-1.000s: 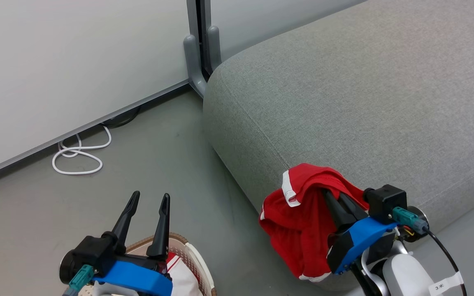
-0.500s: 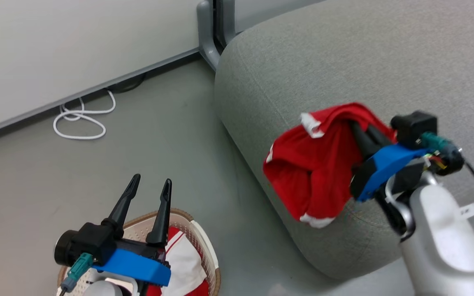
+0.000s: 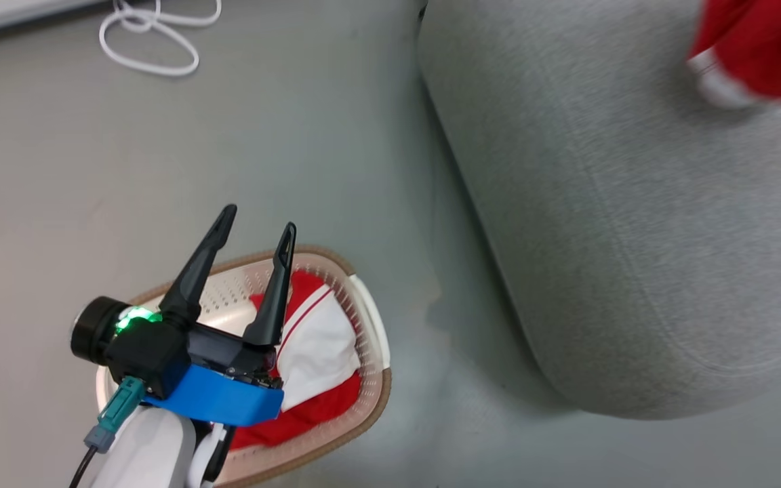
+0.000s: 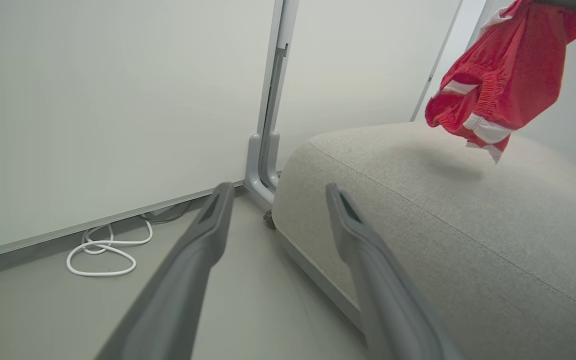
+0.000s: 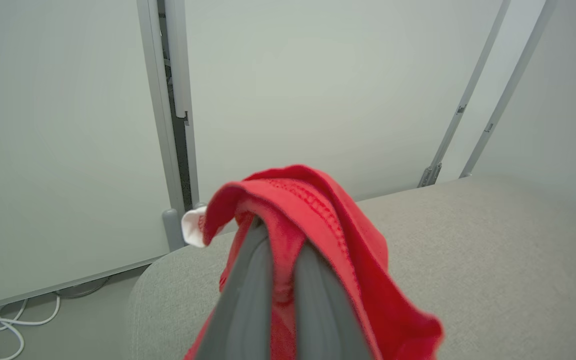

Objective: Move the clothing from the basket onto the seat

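Note:
One red piece of clothing (image 5: 318,215) with white trim hangs draped over my right gripper (image 5: 280,240), which is shut on it above the light grey seat (image 5: 468,250). In the left wrist view the same clothing (image 4: 503,75) dangles clear of the seat (image 4: 443,210); in the head view it is a red blur (image 3: 750,47) at the top right, over the seat (image 3: 634,237). A second red and white garment (image 3: 316,352) lies in the cream basket (image 3: 371,400) on the floor. My left gripper (image 3: 258,220) hovers over the basket, open and empty.
A coiled white cable (image 3: 153,41) lies on the grey floor by the wall. A grey post (image 4: 268,150) joins the pale wall panels behind the seat's corner. A strip of bare floor (image 3: 424,271) separates basket and seat.
The head camera has tipped down, bringing more of the basket into view. My right gripper has lifted the red garment from the seat's front edge to above its top. The left gripper stays open.

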### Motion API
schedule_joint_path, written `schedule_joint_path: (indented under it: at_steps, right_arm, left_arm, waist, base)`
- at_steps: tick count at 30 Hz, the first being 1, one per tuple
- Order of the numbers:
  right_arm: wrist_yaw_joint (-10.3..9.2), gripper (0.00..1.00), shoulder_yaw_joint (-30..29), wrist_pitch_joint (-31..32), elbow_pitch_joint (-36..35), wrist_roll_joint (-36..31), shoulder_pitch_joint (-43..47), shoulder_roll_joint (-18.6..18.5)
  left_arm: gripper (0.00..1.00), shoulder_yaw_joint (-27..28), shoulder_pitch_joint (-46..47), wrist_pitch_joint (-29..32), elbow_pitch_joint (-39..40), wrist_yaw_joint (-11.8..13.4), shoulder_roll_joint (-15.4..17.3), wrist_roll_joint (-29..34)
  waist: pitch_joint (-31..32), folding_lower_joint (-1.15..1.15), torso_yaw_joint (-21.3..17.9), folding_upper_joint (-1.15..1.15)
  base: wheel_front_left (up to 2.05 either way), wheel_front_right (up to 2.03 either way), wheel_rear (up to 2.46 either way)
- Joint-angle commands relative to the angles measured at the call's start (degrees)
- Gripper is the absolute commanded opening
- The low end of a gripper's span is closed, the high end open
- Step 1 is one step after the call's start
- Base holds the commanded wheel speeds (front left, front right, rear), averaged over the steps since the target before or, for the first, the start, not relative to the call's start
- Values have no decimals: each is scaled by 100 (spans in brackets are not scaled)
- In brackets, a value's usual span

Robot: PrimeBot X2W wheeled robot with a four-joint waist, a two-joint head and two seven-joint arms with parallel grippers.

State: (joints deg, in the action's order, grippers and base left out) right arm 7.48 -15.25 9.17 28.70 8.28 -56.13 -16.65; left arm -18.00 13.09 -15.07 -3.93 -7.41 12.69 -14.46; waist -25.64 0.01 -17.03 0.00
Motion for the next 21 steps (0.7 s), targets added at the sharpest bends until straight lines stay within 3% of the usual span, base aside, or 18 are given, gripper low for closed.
schedule_joint_path:
  at_steps: [1,6,11,21]
  right_arm:
    - [3,0,-203,-119,36,-130,-295,-69]
    - [2,0,-1045,-318,241,-444,-825,-174]
    - [2,0,-1626,-298,786,-738,-750,-132]
    - [2,0,-2092,-692,1757,-1312,-497,81]
  left_arm:
    - [100,-1,138,-15,87,-8,75,64]
    - [100,-11,261,-5,354,9,194,168]
    - [100,-23,404,25,538,26,266,232]
    - [100,-48,568,14,500,33,254,197]
  waist:
    - [-485,-1,357,0]
    - [-992,-1,556,0]
    - [-1426,-1,722,0]
    - [-1541,-1,777,0]
  base:
    - [0,0,0]
    - [0,0,0]
    - [0,0,0]
    - [0,0,0]
